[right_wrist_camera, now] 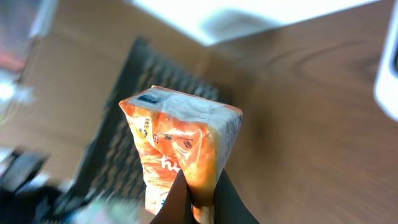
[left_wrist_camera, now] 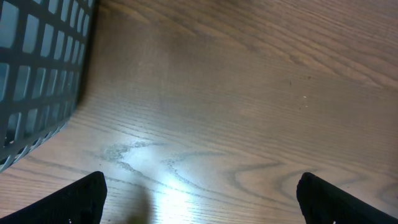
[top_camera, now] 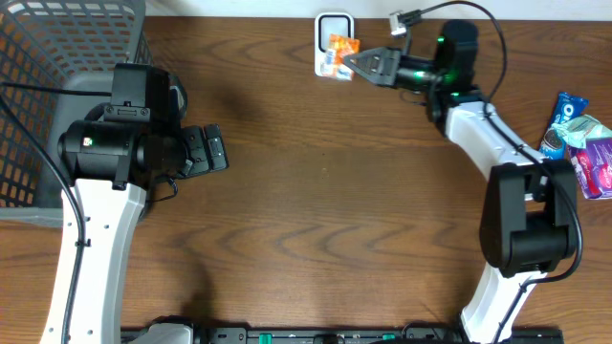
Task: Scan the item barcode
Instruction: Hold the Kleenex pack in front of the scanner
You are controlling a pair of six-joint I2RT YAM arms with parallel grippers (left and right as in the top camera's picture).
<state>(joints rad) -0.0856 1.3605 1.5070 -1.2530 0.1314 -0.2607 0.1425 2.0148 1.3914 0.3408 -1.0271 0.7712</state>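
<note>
The item is an orange and white snack packet (top_camera: 340,51) (right_wrist_camera: 180,140). My right gripper (top_camera: 354,64) (right_wrist_camera: 199,196) is shut on its lower edge and holds it over a white barcode scanner (top_camera: 333,21) at the table's far edge. In the right wrist view the packet stands upright above the two dark fingers, a small dark label at its top left corner. My left gripper (top_camera: 218,151) (left_wrist_camera: 202,205) hovers open over bare wood at the left, with nothing between its fingers (left_wrist_camera: 84,198).
A grey plastic basket (top_camera: 57,67) (left_wrist_camera: 37,68) fills the far left corner, close behind the left arm. Several snack packets (top_camera: 580,141) lie at the right edge of the wooden table (top_camera: 325,210), beside the right arm's elbow.
</note>
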